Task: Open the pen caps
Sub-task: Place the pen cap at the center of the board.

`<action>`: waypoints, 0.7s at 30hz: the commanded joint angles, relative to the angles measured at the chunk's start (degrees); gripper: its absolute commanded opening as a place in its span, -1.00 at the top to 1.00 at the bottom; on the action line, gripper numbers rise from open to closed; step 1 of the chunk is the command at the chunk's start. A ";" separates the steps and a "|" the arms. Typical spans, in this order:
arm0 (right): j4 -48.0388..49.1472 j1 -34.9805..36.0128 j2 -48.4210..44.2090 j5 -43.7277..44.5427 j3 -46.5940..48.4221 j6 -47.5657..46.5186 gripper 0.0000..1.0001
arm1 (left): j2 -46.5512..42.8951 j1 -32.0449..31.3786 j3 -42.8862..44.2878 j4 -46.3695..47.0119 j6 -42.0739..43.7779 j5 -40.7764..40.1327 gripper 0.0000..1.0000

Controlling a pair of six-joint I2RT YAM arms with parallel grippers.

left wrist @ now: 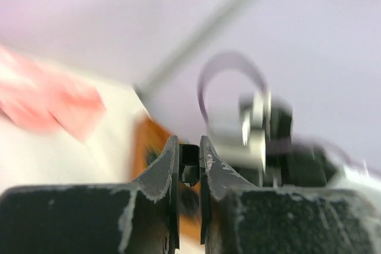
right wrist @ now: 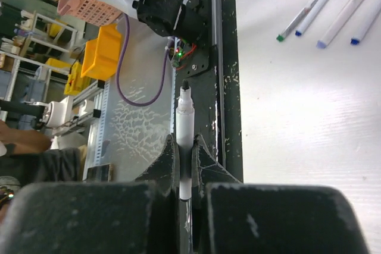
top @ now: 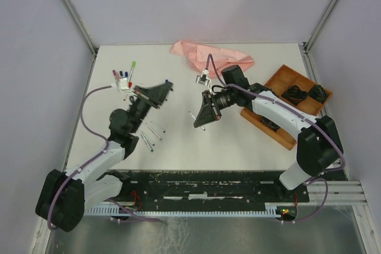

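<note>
**Top external view.** The left gripper (top: 166, 84) is raised above the white table (top: 238, 147), with the blue cap of a pen on the table showing by its tips. Facing it, well apart, the right gripper (top: 200, 122) tilts down and towards the near side. A cluster of capped pens (top: 124, 77) lies flat at the far left, their caps green, red, blue and magenta. Several uncapped pens (top: 152, 135) lie loose on the table below the left gripper. A pink cloth (top: 211, 56) lies at the far edge, and a wooden tray (top: 284, 78) holding dark items sits on the right.

**Left wrist view** (badly blurred). The left gripper (left wrist: 189, 147) has its fingers drawn close together, clamped on a pen cap (left wrist: 190, 168), which looks dark. Behind it are smears of the pink cloth (left wrist: 47, 102) and the wooden tray (left wrist: 149, 141).

**Right wrist view.** The right gripper (right wrist: 186, 147) is pinched tight on a white pen (right wrist: 183, 114), whose bare dark tip points away past the fingers. Four uncapped pens (right wrist: 321, 1) lie on the table at the upper right, their tips green, blue and lilac. Any lettering on the barrels is too small to read.
</note>
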 commanded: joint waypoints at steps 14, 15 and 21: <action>-16.96 0.48 -0.63 13.65 5.74 -13.57 1.00 | 1.64 18.19 9.83 -38.59 7.81 -14.94 0.94; -16.93 0.37 -0.87 14.12 5.74 -13.61 0.99 | 3.43 18.19 10.75 -42.84 7.78 -17.27 0.94; -17.60 -0.12 -0.11 14.60 6.15 -13.83 0.98 | 17.86 18.18 19.56 -59.36 7.84 -27.23 0.94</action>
